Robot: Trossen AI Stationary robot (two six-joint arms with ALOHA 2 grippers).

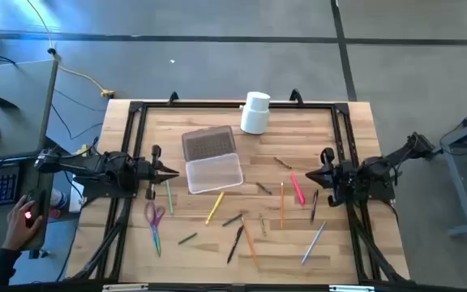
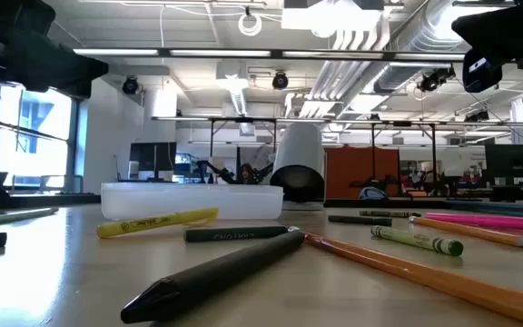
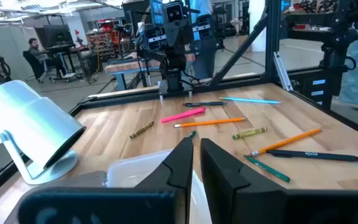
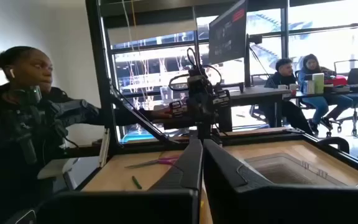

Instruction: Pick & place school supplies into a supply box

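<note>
Pens [image 1: 242, 231] and pencils lie scattered over the near half of the table [image 1: 355, 130], right of the open box [image 1: 212, 162], while the left gripper [image 1: 171, 171], jaws slightly apart, and the right gripper [image 1: 310, 173], jaws closed, hover empty at either side.

supply box [image 1: 213, 173] clear, lid [image 1: 207, 144] grey and textured; scissors [image 1: 154, 216] pink-purple handled; pen [image 1: 297, 189] pink; pencil [image 1: 281, 204] orange; container [image 1: 255, 113] white; table [image 1: 355, 134] light wood
</note>
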